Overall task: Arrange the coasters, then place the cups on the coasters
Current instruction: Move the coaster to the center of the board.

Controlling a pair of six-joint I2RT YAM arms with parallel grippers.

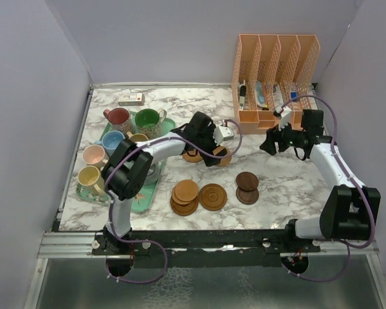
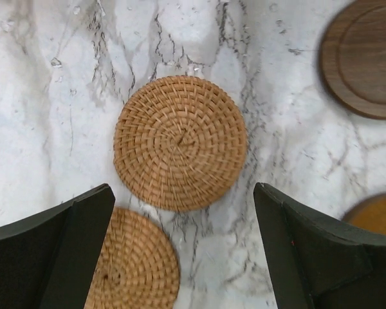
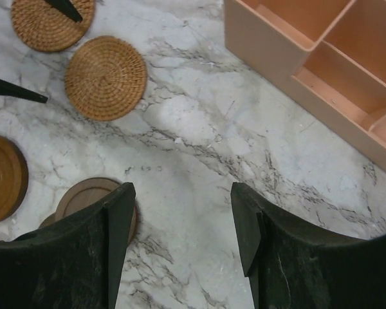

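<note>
Straddling woven coaster [image 2: 180,143], left pincer [image 2: 183,190] spread, organizer [image 1: 275,71] apart

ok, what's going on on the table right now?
The left gripper hangs over two woven coasters lying beside each other on the marble, jaws open and gripping nothing. The right gripper hovers open and empty near the peach organizer. The wooden coasters sit in stacks nearer the arms. The cups are clustered on the green tray, none on a coaster yet.

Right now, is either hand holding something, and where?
Nothing is held: the left hand stands open above a woven coaster, and the right hand is open too.
</note>
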